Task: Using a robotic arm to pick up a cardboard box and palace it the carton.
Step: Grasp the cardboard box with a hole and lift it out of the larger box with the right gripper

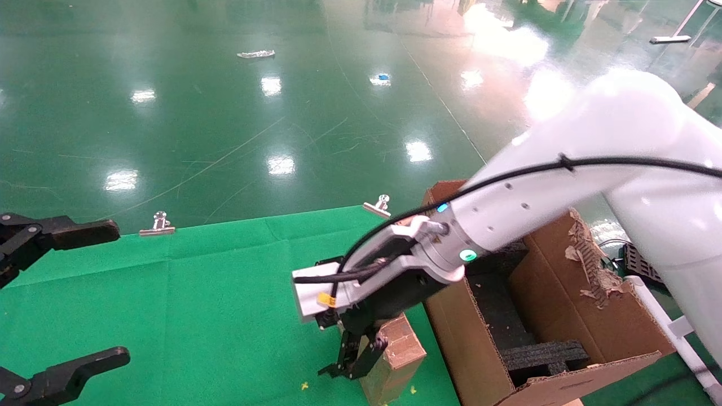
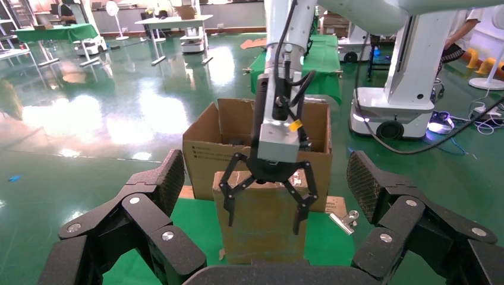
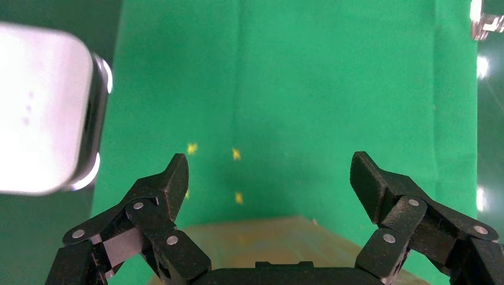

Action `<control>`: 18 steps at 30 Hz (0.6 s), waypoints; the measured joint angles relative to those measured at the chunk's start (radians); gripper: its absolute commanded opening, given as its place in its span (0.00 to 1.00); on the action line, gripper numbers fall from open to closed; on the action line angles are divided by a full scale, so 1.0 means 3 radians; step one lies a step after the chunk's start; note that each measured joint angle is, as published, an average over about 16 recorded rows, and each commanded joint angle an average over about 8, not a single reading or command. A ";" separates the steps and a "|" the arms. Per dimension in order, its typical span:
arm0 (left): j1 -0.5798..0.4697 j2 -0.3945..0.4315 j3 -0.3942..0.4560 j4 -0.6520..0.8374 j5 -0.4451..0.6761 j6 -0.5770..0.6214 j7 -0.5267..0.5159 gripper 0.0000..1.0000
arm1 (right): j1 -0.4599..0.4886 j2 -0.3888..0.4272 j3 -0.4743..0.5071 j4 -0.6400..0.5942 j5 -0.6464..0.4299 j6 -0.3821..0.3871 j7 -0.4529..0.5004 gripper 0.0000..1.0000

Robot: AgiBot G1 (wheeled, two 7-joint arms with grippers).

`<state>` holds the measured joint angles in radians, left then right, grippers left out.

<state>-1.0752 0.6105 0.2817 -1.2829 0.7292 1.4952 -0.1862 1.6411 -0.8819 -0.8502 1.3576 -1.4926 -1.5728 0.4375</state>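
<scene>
The small cardboard box (image 1: 397, 349) stands upright on the green cloth (image 1: 197, 293), just left of the large carton (image 1: 564, 316). The white robotic arm's right gripper (image 1: 352, 361) is open, low over the box's top, with its fingers hanging down along the wide face and not closed on it. In the left wrist view the right gripper (image 2: 264, 218) overlaps the box (image 2: 261, 237), with the carton (image 2: 202, 154) behind. In the right wrist view the right gripper (image 3: 268, 163) has its jaws wide apart and the box top (image 3: 267, 243) lies under the palm. My left gripper (image 1: 118, 292) is open and idle at the far left.
Black foam blocks (image 1: 541, 355) lie inside the carton, whose right flap (image 1: 586, 265) is torn. Metal binder clips (image 1: 158, 223) (image 1: 379, 206) hold the cloth's far edge. Glossy green floor lies beyond. Another white robot base (image 2: 392, 107) stands behind the carton.
</scene>
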 measured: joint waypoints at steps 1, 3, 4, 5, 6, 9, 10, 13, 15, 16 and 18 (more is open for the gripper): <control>0.0000 0.0000 0.0000 0.0000 0.0000 0.0000 0.0000 1.00 | 0.0093 -0.0018 -0.0083 0.0000 -0.0025 -0.0005 0.0025 1.00; 0.0000 0.0000 0.0001 0.0000 -0.0001 0.0000 0.0000 1.00 | 0.0277 -0.0043 -0.0248 -0.0001 -0.0052 -0.0014 0.0073 1.00; 0.0000 0.0000 0.0001 0.0000 -0.0001 0.0000 0.0001 1.00 | 0.0369 -0.0050 -0.0330 -0.0001 -0.0056 -0.0017 0.0096 1.00; 0.0000 -0.0001 0.0001 0.0000 -0.0001 -0.0001 0.0001 1.00 | 0.0458 -0.0054 -0.0413 -0.0001 -0.0056 -0.0020 0.0120 1.00; 0.0000 -0.0001 0.0002 0.0000 -0.0001 -0.0001 0.0001 1.00 | 0.0545 -0.0056 -0.0495 -0.0001 -0.0051 -0.0023 0.0141 1.00; -0.0001 -0.0001 0.0002 0.0000 -0.0002 -0.0001 0.0001 1.00 | 0.0794 -0.0054 -0.0749 -0.0001 -0.0028 -0.0027 0.0205 1.00; -0.0001 -0.0001 0.0003 0.0000 -0.0002 -0.0001 0.0001 1.00 | 0.0871 -0.0054 -0.0837 -0.0001 -0.0018 -0.0028 0.0224 1.00; -0.0001 -0.0001 0.0003 0.0000 -0.0002 -0.0001 0.0002 1.00 | 0.1073 -0.0058 -0.1105 -0.0002 0.0010 -0.0026 0.0276 1.00; -0.0001 -0.0002 0.0004 0.0000 -0.0003 -0.0002 0.0002 1.00 | 0.1189 -0.0068 -0.1285 -0.0002 0.0014 -0.0021 0.0317 1.00; -0.0001 -0.0002 0.0004 0.0000 -0.0003 -0.0002 0.0002 1.00 | 0.1242 -0.0076 -0.1372 -0.0003 0.0014 -0.0017 0.0341 1.00; -0.0001 -0.0002 0.0004 0.0000 -0.0003 -0.0002 0.0002 1.00 | 0.1334 -0.0098 -0.1538 -0.0003 0.0014 -0.0010 0.0392 1.00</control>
<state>-1.0755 0.6100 0.2831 -1.2829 0.7283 1.4946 -0.1856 2.0411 -0.9112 -1.3115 1.3568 -1.4885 -1.5758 0.5550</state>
